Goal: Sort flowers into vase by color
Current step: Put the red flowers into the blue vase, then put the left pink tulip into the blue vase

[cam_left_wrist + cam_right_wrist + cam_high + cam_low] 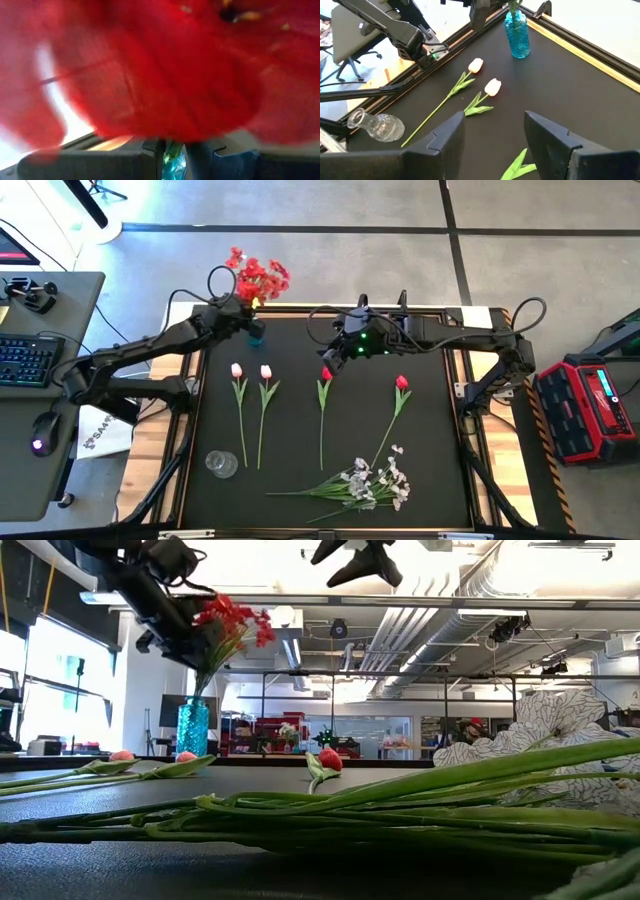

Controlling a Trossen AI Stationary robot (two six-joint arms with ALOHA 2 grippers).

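Red flower bunch (258,278) in blue vase (256,332), far left | left gripper (243,310) grasping its stem | right gripper (345,348) released, spread | no readable writing

Overhead camera looks straight down on the black desk (430,420), taking in both arms, with the blue vase (256,333) at upper left of centre. The low camera sits at desk height, looking level across the surface into the room, green stems (400,805) filling its foreground close to the lens and the same blue vase at left. The left wrist camera is pressed so near the red blooms (165,65) that they fill its frame, its fingers (150,150) low. The right wrist camera looks down across the desk from farther off, sharing the vase and two pale tulips (492,87) with the overhead view.
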